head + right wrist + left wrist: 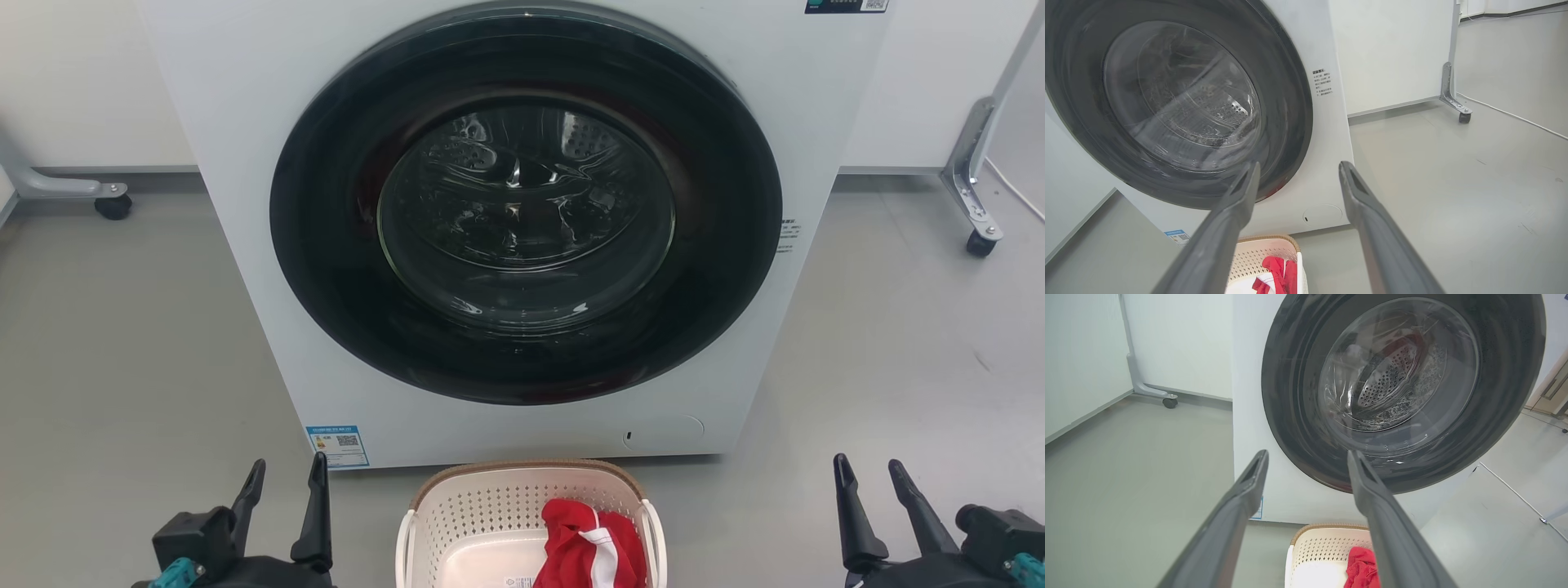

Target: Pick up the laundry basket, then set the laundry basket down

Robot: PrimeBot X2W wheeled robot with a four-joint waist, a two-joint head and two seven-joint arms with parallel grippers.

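Laundry basket (490,523), bottom centre: stiff, light perforated plastic; grasp the white side handles. Left gripper (284,480) and right gripper (870,475) both spread, empty.

**Status: laundry basket (482,510) upright on floor (122,367)**

It stands just in front of the washing machine (245,245), centred below its door. It has cream perforated walls, a brown woven-look rim and white side handles. A red-and-white garment (584,539) lies in its right half.
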